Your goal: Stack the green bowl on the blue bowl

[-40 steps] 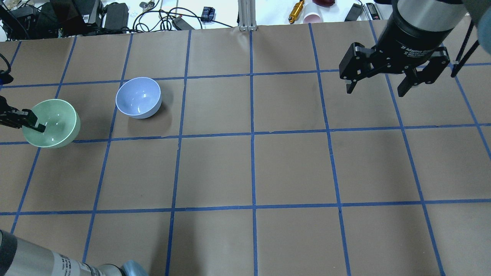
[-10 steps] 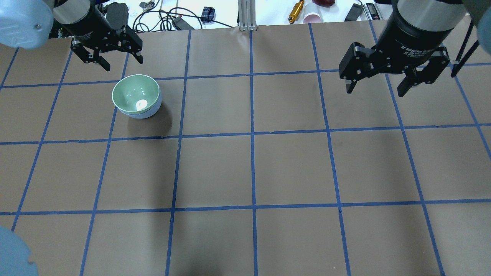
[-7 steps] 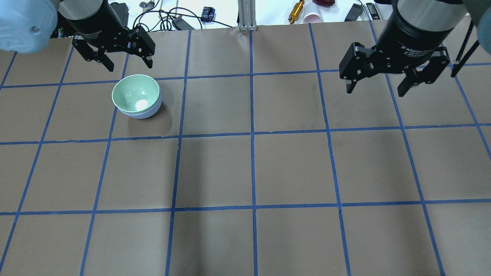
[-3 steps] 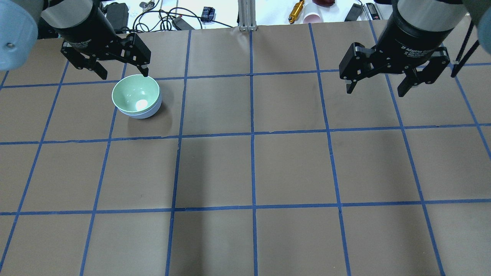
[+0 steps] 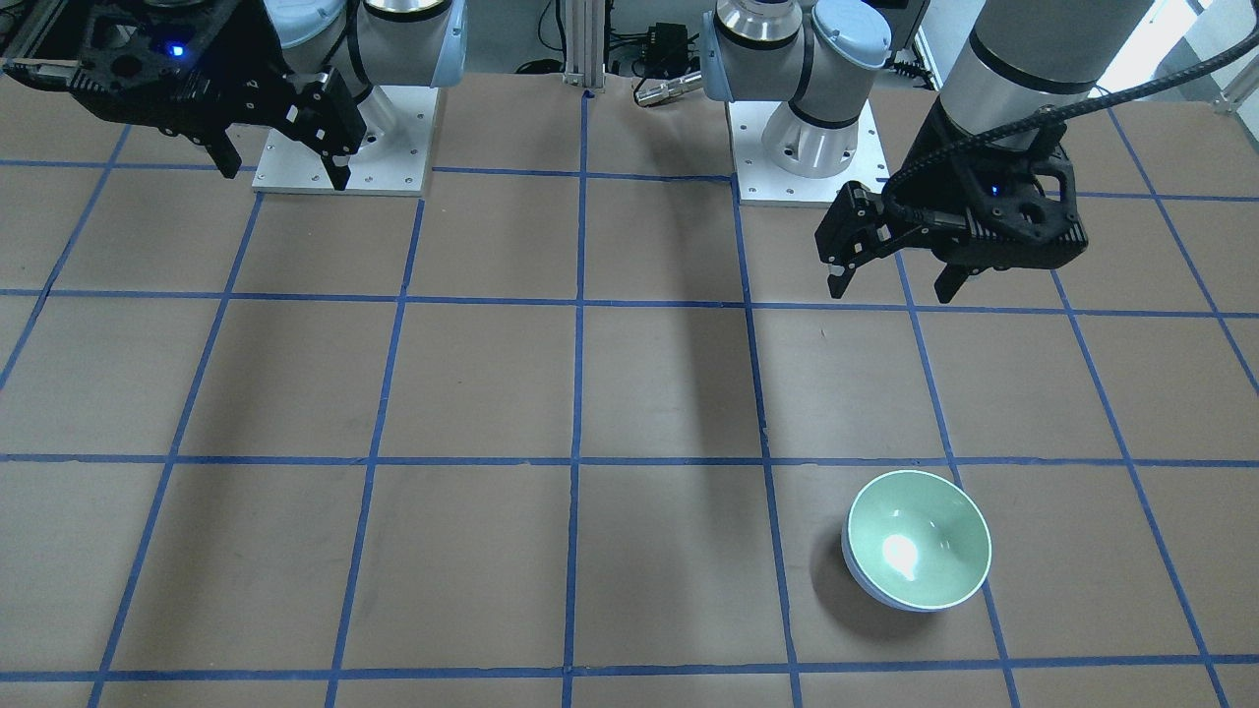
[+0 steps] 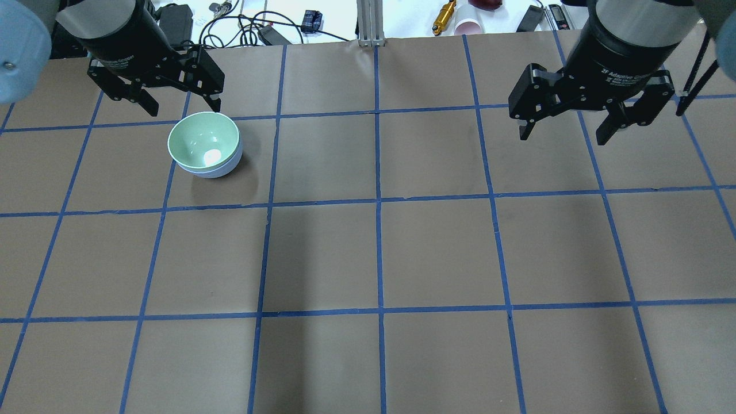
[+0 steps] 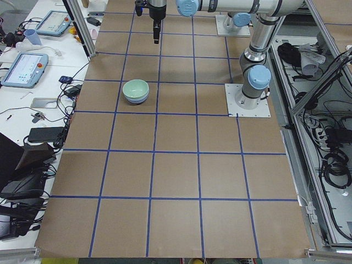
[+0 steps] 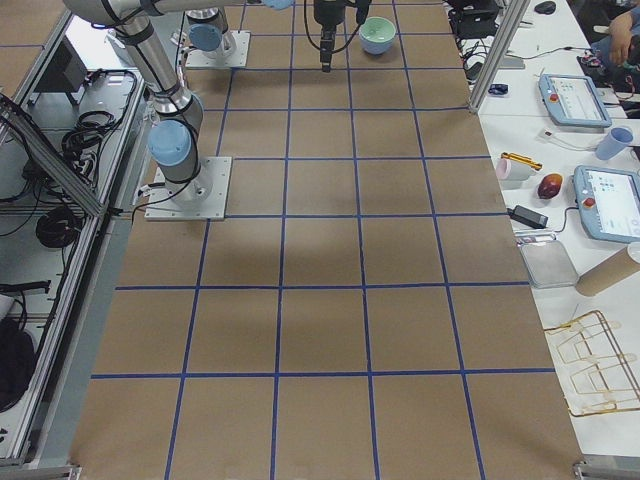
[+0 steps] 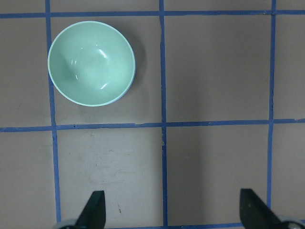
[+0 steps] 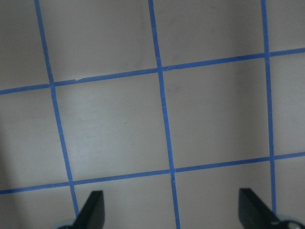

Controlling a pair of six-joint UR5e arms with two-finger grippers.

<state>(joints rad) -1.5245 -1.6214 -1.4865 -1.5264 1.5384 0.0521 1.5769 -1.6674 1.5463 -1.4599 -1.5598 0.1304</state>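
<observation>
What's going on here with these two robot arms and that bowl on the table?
The robot's job is to stack two bowls, and that looks done: the green bowl sits nested inside the blue bowl on the table. The left arm's fingers hang open, raised off to one side of the stack, holding nothing. The right arm's fingers are also open and empty, over the table's other end, well away from the bowls.

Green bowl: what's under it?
The blue bowl, with the green bowl nested in it. Only a strip of the blue outer wall shows below the green rim; its inside is covered.
</observation>
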